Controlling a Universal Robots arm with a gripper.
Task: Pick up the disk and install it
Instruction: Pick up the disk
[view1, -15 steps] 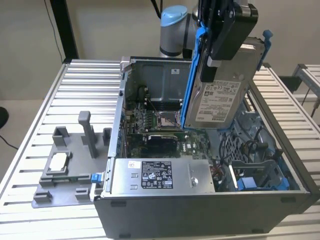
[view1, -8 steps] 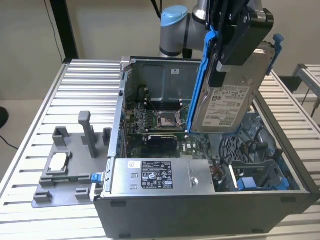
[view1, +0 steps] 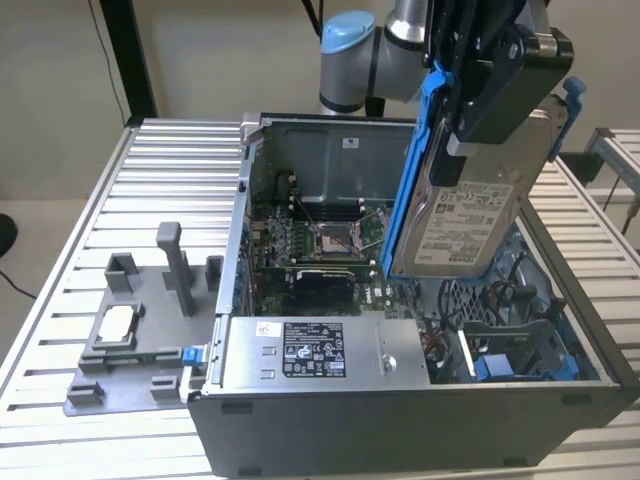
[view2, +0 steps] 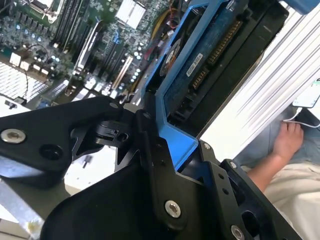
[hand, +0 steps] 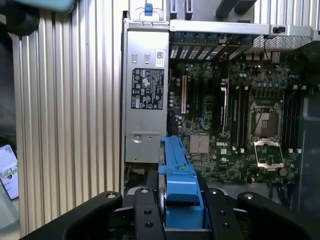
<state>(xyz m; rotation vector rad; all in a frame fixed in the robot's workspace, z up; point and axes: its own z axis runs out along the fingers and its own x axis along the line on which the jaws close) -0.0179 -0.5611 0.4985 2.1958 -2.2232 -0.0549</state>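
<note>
The disk hangs in the air over the open computer case, clamped at its upper end by the tool, which is closed on its two broad faces, as the first wrist view also shows. It is steeply tilted, label face outward, with its lower end free above the motherboard and the tangle of cables towards the exterior view's right of the case. The grey power supply box lies along the near wall, and a grey fixture sits well apart on the tabletop. The grip looks short and high on a long, heavy part, so I judge the disk could pivot or slip between the fingers; coming down at this tilt, a lower corner could strike the board, snag the cables or jam
</note>
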